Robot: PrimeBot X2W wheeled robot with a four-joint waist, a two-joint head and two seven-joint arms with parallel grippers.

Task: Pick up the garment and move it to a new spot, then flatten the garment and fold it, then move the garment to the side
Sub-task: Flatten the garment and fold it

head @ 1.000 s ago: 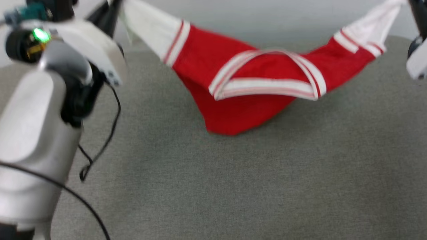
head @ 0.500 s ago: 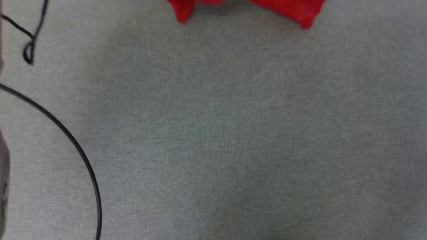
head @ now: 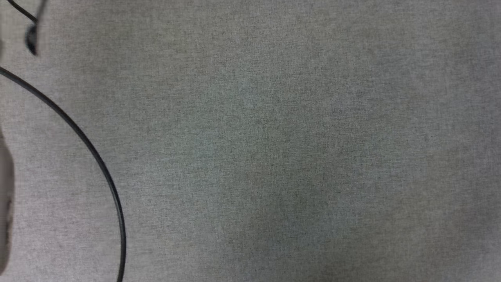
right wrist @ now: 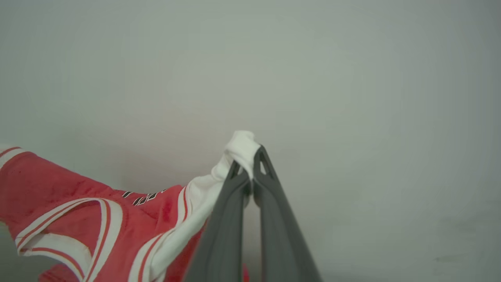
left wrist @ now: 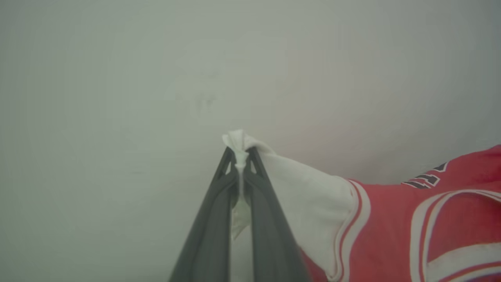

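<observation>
The garment [left wrist: 391, 223] is a red jersey with white sleeves, red-and-white stripe trim and black lettering. In the left wrist view my left gripper [left wrist: 239, 153] is shut on the bunched end of one white sleeve, and the red body trails off to the lower right. In the right wrist view my right gripper [right wrist: 247, 156] is shut on the other white sleeve end, with the garment [right wrist: 78, 211] sagging to the lower left. Behind both grippers is a plain pale wall.
The head view looks down on a grey fabric surface [head: 274, 149]. A black cable [head: 92, 149] curves across its left side, with a small loop [head: 31, 39] at the top left. A blurred pale part of my left arm [head: 4, 203] lies at the left edge.
The head camera has tilted down: the arms and the hanging garment have slid out of the top of its picture, leaving grey fabric and the cable. Both grips stay shut.
</observation>
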